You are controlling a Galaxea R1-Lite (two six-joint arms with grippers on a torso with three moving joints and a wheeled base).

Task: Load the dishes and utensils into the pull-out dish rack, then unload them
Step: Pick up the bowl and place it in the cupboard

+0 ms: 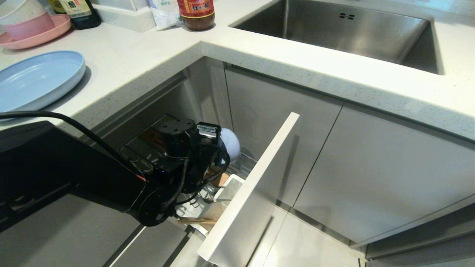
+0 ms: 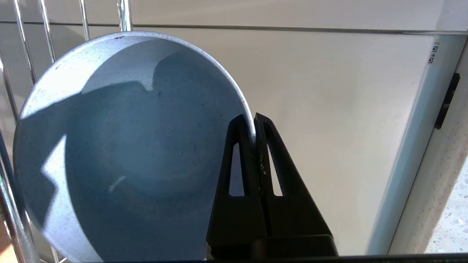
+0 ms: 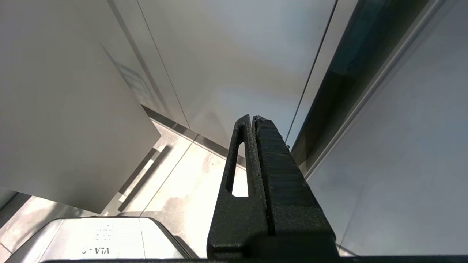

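Note:
My left gripper (image 2: 252, 122) is shut on the rim of the round blue-grey bowl (image 2: 120, 153), one finger inside the rim and one outside. The bowl (image 1: 231, 142) stands on edge among the chrome wires (image 2: 124, 14) of the pull-out dish rack (image 1: 245, 163), behind its pale front panel (image 1: 256, 185). My left arm (image 1: 174, 155) reaches down into the rack. Wooden chopsticks (image 1: 196, 221) lie near the white cutlery cup (image 1: 231, 185). The light blue oval plate (image 1: 37, 79) rests on the counter at the left. My right gripper (image 3: 252, 118) hangs shut and empty above the floor.
A pink plate with stacked bowls (image 1: 29, 26) and bottles (image 1: 195, 14) stand at the back of the counter (image 1: 148, 55). The steel sink (image 1: 334, 29) lies at the right. Cabinet doors (image 1: 371, 174) close in the rack's right side.

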